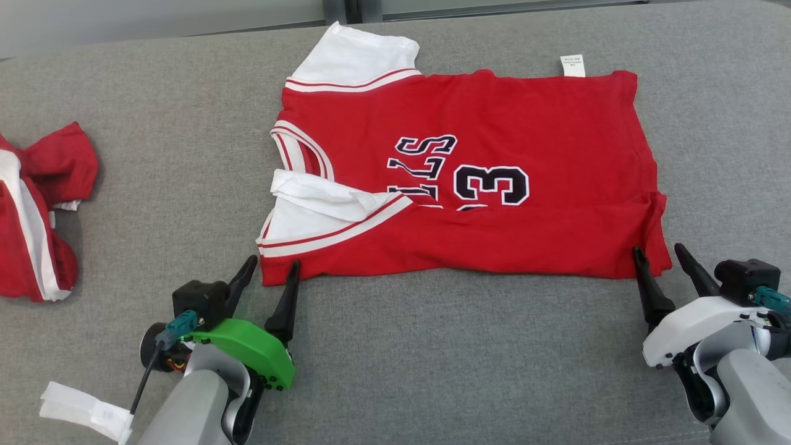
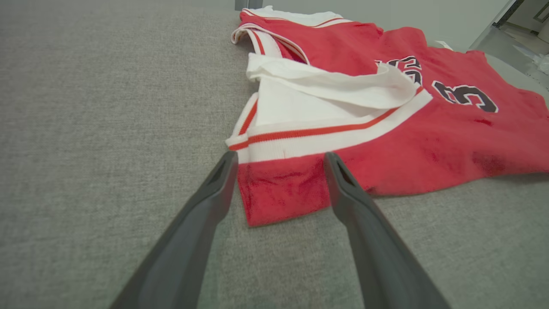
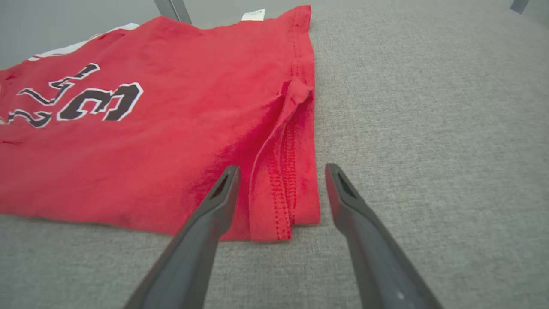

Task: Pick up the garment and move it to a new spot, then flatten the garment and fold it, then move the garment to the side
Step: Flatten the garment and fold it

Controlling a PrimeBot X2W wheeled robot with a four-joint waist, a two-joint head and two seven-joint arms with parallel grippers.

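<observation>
Seemingly the jersey (image 1: pixel 482 123) is folded once on the grey padded surface (image 1: pixel 432 371); the left hand (image 1: pixel 274 261) and the right hand (image 1: pixel 657 249) gape at its near corners; further folding and moving aside remain.

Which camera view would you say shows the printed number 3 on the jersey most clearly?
The head view: the number 3 sits whole, seen from above. Both wrist views catch it at a shallow, foreshortened slant.

Red jersey (image 1: pixel 494 228): large black digit (image 1: pixel 492 185) "3", white outline. Beside it, black letters (image 1: pixel 423 162) "LLS", same outline, sideways in head view; rest of word hidden under fold. White tag (image 1: pixel 573 65) at far edge: print too small to read.
</observation>
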